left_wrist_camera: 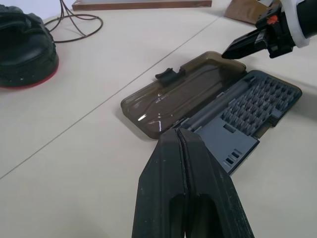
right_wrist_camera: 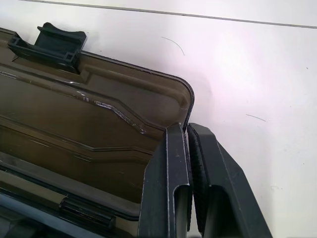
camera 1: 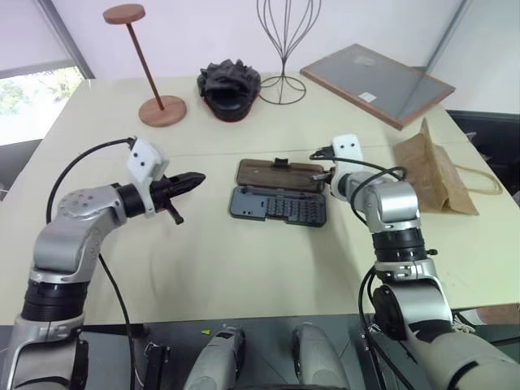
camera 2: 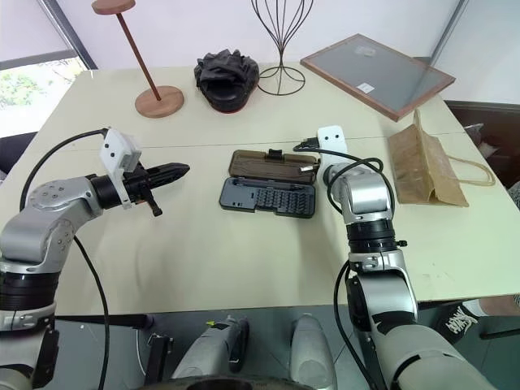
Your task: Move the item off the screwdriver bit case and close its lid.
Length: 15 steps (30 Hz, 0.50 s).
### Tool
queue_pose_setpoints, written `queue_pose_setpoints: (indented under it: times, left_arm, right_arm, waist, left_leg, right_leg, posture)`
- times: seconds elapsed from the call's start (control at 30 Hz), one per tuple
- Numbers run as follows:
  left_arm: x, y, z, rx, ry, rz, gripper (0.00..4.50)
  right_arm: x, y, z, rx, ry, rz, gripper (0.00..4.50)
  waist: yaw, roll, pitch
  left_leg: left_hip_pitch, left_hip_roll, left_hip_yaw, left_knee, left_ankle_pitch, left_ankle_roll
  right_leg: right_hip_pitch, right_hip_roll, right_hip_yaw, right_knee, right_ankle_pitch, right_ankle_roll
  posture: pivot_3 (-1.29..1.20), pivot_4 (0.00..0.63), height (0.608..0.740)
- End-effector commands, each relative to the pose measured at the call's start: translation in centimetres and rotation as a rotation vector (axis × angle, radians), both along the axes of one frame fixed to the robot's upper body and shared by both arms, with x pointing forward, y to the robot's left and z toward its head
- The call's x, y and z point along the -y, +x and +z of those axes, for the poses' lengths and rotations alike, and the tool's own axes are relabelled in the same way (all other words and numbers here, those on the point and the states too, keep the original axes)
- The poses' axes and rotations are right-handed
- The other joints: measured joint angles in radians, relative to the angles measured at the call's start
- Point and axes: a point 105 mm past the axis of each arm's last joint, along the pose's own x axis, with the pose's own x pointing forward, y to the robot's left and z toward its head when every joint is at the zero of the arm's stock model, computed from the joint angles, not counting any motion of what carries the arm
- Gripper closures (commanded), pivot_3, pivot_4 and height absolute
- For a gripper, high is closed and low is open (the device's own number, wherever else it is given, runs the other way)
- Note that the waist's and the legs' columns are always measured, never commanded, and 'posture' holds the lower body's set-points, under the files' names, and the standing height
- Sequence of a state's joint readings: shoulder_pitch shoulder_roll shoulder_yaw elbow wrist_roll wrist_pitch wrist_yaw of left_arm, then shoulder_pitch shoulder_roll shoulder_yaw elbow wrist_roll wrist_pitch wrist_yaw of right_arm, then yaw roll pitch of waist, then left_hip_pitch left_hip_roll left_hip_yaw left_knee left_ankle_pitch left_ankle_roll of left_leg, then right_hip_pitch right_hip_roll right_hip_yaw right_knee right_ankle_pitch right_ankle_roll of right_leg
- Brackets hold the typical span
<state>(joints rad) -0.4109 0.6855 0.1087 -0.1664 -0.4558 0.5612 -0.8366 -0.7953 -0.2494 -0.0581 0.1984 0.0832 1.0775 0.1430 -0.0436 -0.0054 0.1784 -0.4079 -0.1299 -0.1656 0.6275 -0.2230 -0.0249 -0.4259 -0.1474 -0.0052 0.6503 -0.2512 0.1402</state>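
Beige table (camera 1: 244, 276) | right hand (right_wrist_camera: 188, 130) pinched on lid (right_wrist_camera: 74, 109) corner | left hand (left_wrist_camera: 181, 136) closed, empty

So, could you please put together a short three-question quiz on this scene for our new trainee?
1. True or false: the paper bag lies on the screwdriver bit case.
2. The lid is: A) shut, B) lying open and flat on the table, C) detached.
3. Which end effector has its closed fingertips at a corner of the lid?

Key:
1. False; the bag sits on the table to the robot's right of the case.
2. B.
3. The right end effector; the left end effector hovers apart, also shut.
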Motion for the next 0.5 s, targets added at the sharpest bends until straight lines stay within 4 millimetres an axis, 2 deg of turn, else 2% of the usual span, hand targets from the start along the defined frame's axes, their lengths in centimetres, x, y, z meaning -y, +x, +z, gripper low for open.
queue_pose_setpoints:
  times: [0.03,0.33,0.43,0.5]
  left_arm:
    - [0.0,0.1,1.4,0.059,0.01,-0.003,4.5]
    - [0.2,0.1,1.1,0.057,0.012,-0.004,4.5]
    - [0.3,0.1,1.1,0.057,0.012,-0.003,4.5]
    - [0.3,0.1,1.1,0.056,0.013,-0.003,4.5]
  right_arm:
    - [-0.8,-0.6,-0.8,-0.047,0.02,0.021,4.41]
    - [-1.6,-0.9,-1.6,-0.097,0.028,0.057,4.41]
    - [-1.7,-0.9,-1.8,-0.102,0.013,0.058,3.54]
    - [-1.7,-0.8,-1.9,-0.103,0.005,0.058,2.56]
  waist:
    - [0.0,0.0,0.0]
    - [0.0,0.0,0.0]
    - [-0.001,0.0,0.0]
    - [-0.001,0.0,0.0]
  left_leg:
    - [0.0,0.0,0.0,0.0,0.0,0.0]
    - [0.0,0.0,0.0,0.0,0.0,0.0]
    - [0.0,0.0,0.0,0.0,0.0,0.0]
    - [0.0,0.0,0.0,0.0,0.0,0.0]
  right_leg:
    - [0.0,0.0,0.0,0.0,0.0,0.0]
    - [0.0,0.0,0.0,0.0,0.0,0.0]
    - [0.0,0.0,0.0,0.0,0.0,0.0]
    - [0.0,0.0,0.0,0.0,0.0,0.0]
  posture:
    - [0.0,0.15,0.734]
    - [0.0,0.15,0.734]
    - [0.0,0.15,0.734]
    - [0.0,0.15,0.734]
